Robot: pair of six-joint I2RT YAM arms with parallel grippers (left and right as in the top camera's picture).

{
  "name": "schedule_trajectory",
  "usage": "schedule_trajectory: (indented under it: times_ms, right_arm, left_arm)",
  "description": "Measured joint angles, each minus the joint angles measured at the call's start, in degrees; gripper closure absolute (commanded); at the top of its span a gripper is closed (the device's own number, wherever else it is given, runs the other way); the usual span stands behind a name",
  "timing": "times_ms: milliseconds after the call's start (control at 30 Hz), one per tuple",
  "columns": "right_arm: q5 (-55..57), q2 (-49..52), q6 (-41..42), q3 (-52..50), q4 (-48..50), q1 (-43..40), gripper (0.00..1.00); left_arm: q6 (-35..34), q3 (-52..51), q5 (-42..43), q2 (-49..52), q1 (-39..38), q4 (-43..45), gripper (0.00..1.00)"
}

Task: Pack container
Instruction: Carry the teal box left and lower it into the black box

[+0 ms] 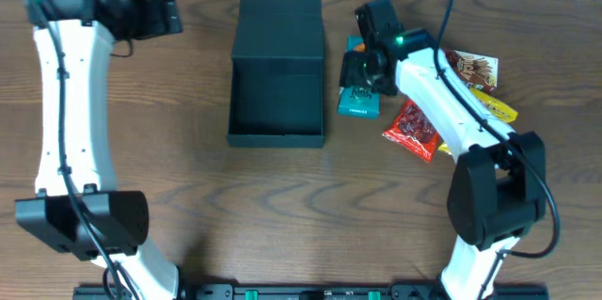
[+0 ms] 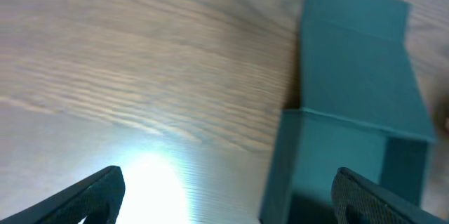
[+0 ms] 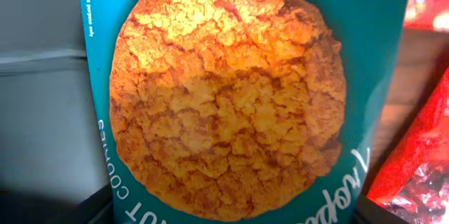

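The black container [image 1: 276,136] lies open in the middle of the table, its flap lid [image 1: 280,23] folded flat toward the back, its inside bare. It also shows in the left wrist view [image 2: 351,76]. A teal cookie packet [image 1: 358,103] lies just right of the container and fills the right wrist view [image 3: 224,97]. My right gripper [image 1: 363,72] is low over this packet, a finger showing at each side of it [image 3: 231,211], part open. My left gripper [image 1: 160,13] is open and empty at the far left, above bare wood [image 2: 224,182].
A red snack packet [image 1: 411,129] lies right of the cookie packet, partly under my right arm, and shows in the right wrist view [image 3: 421,175]. A yellow packet [image 1: 496,108] and a brown-and-white packet [image 1: 472,69] lie further right.
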Motion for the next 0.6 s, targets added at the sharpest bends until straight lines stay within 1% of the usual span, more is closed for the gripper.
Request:
schedule_trajectory:
  times_ms: [100,233,467,600]
  right_arm:
    - [0.09,0.00,-0.42,4.63,-1.86,2.56,0.32]
    - [0.09,0.00,-0.33,8.55,-1.60,8.09,0.30]
    - [-0.13,0.57,1.62,8.90,1.60,16.94,0.26]
    - [-0.24,2.60,4.31,8.90,4.63,19.80,0.25]
  left_arm:
    - [0.00,0.00,-0.17,0.00,3.34,-0.44,0.05]
    - [0.00,0.00,-0.24,0.00,7.04,-1.31,0.05]
    - [0.00,0.00,-0.31,0.00,8.41,-1.90,0.05]
    - [0.00,0.00,-0.26,0.00,8.41,-1.92,0.05]
